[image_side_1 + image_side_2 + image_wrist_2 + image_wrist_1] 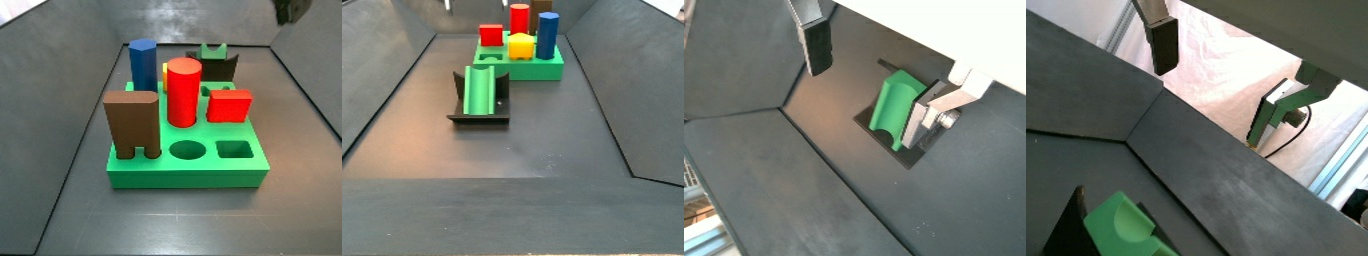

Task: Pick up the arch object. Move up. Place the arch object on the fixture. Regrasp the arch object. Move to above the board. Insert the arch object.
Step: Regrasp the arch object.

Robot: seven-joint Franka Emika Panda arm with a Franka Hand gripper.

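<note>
The gripper [878, 80] hangs empty, fingers wide, over the fixture [476, 118]; the arch object [218, 66] lies tilted, notch up, in the fixture.

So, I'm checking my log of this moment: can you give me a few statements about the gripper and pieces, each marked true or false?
1. The gripper is open and holds nothing, well above the floor. True.
2. The red cylinder lies on the floor. False: it stands upright in the board.
3. A bright green piece lies on the fixture. True.
4. The arch object sits on the fixture. True.
5. Every hole in the board is filled. False: a round hole and a square hole are open.
</note>
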